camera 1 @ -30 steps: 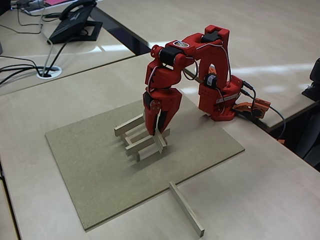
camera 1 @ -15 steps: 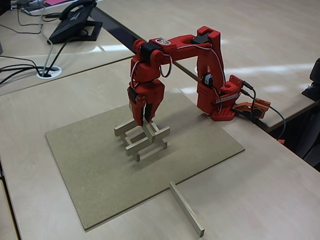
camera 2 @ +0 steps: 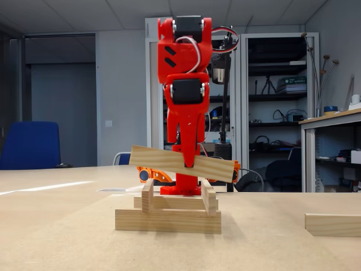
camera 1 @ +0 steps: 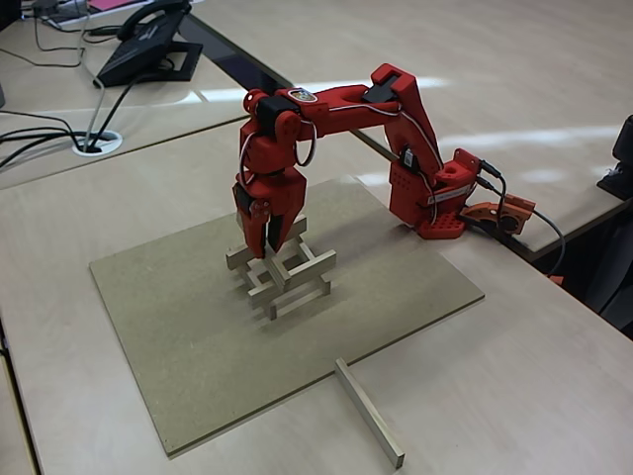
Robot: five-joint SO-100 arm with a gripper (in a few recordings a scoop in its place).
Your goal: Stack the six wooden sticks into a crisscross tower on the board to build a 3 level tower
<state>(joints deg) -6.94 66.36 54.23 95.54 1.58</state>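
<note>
The held stick (camera 2: pixel 181 162) is clamped crosswise in the end effector (camera 2: pixel 186 161), whose fingers are closed on it near its middle; in the low fixed view it is tilted, its left end higher than its right, and its lower right portion lies at or just above the top of the tower, though contact cannot be confirmed. Directly below the end effector stands the tower (camera 1: pixel 285 274), which at this moment consists of two complete crossed layers: two parallel bottom sticks (camera 2: pixel 168 221) lying on the board, and two sticks (camera 2: pixel 148 196) across them. In the high fixed view the end effector (camera 1: pixel 267 237) points straight down over the rear left part of the tower, with the held stick (camera 1: pixel 240 255) protruding mainly to the front right of the fingers. The board (camera 1: pixel 178 317) lies flat under the tower and extends on all sides of the end effector. One loose stick (camera 1: pixel 368 411) lies well apart from the end effector, toward the front right in the high fixed view, on the worktop (camera 1: pixel 514 376) just off the board's front edge; in the low fixed view its end (camera 2: pixel 333 224) appears at the right edge. The arm's base (camera 1: pixel 435 198) stands behind and to the right of the end effector, beside the board's rear corner.
</note>
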